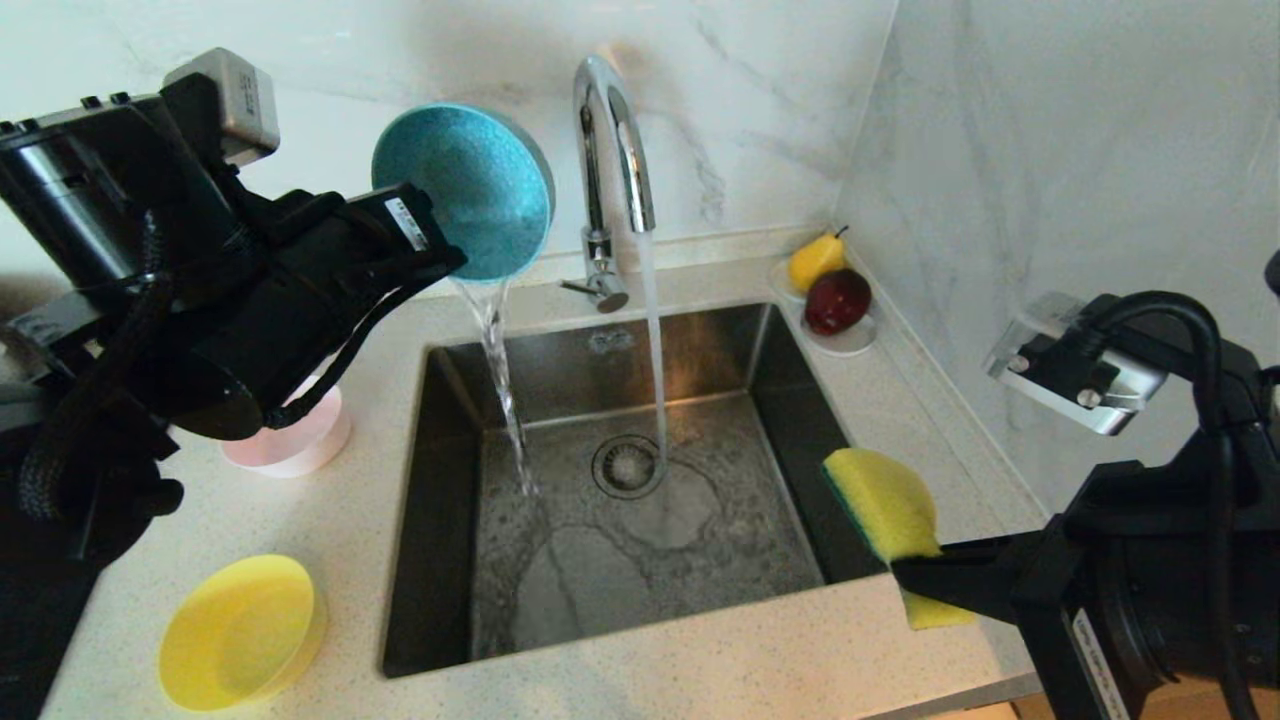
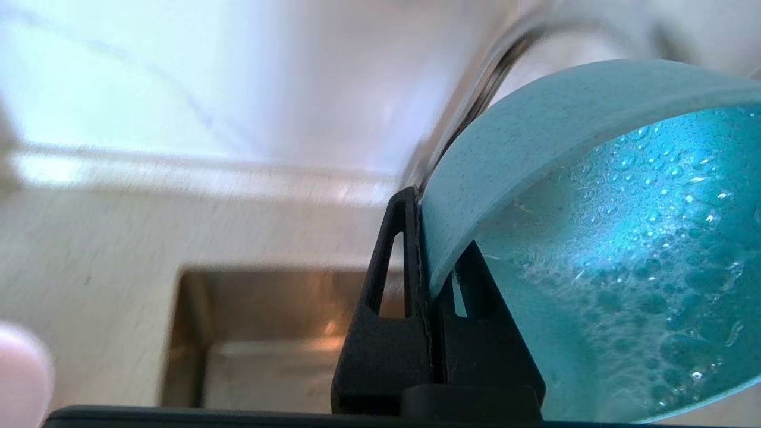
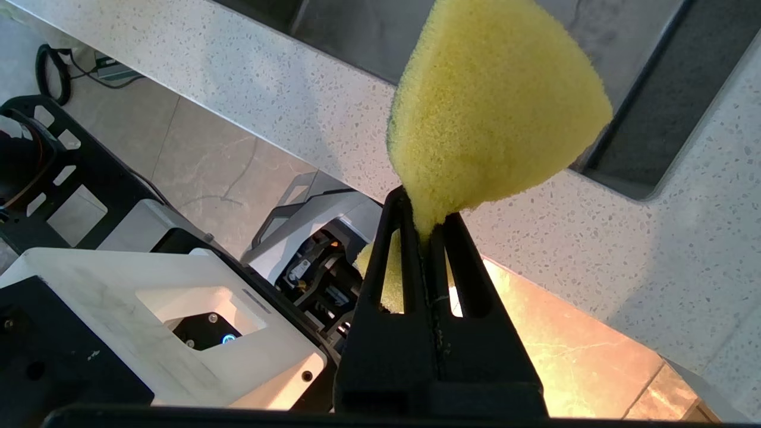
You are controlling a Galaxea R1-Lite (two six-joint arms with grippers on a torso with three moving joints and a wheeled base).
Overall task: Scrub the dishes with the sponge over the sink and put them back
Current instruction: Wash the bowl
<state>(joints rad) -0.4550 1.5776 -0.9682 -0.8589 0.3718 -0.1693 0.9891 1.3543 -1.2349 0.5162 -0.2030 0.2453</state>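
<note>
Left gripper (image 1: 445, 262): clenched on the blue bowl's (image 1: 470, 190) rim, tipped above the sink (image 1: 440, 520) (water pouring out)
Right gripper (image 1: 900, 570): pinching the sponge (image 1: 885, 505) over the sink's right edge
Pink bowl (image 1: 295, 440), yellow bowl (image 1: 240, 630): on counter, left

The left arm reaches in high from the left, its pincer (image 1: 440, 255) clamped on the rim of the light blue bowl (image 1: 470, 185) — tipped on edge; the right arm sits low at the right, its pincer (image 1: 915, 570) pinched tight on the sponge (image 1: 885, 505) — fingers pressed together.
</note>
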